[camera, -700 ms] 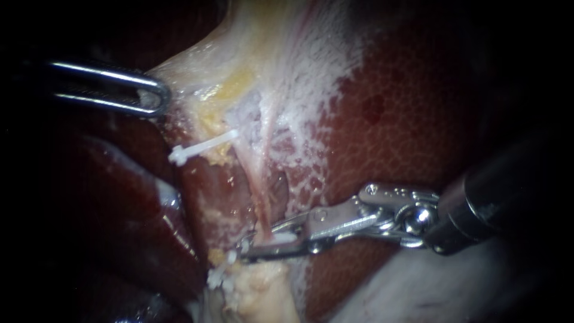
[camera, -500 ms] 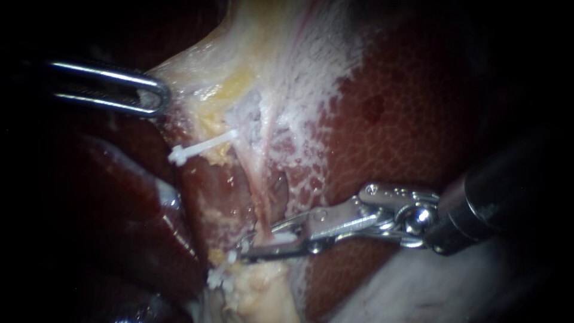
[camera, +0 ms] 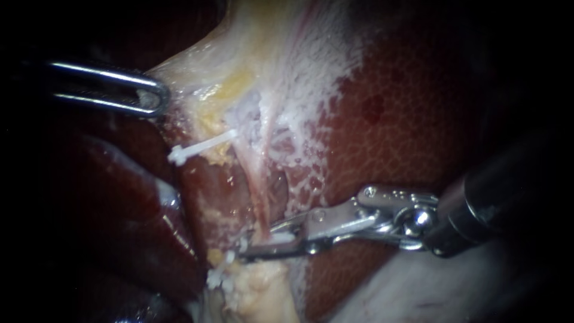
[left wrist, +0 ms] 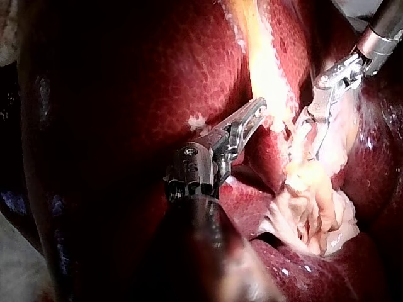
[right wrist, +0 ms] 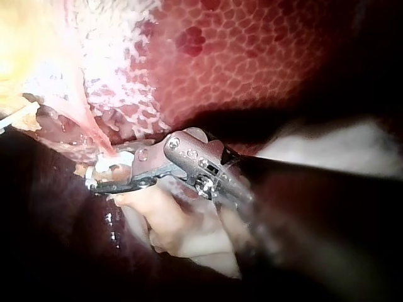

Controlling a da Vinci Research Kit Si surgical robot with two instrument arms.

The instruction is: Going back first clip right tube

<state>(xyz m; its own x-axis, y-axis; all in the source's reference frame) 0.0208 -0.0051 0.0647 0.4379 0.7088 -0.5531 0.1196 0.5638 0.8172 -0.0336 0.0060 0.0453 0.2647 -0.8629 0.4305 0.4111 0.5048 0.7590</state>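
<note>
Metal jaws of the right instrument [camera: 263, 240] stood slightly apart around a white plastic clip [camera: 282, 237] seated on the lower end of the thin pink tube [camera: 256, 191], with netted dark-red liver [camera: 388, 137] behind them. Well beyond their tips, the left instrument [camera: 158, 98], its looped jaws pressed together, pinched pale fatty tissue [camera: 203, 75] near a second white clip [camera: 200, 145].

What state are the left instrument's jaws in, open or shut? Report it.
Shut on the pale tissue. The left instrument's jaws lie together with the tissue's edge pinched between them; no gap shows.
</note>
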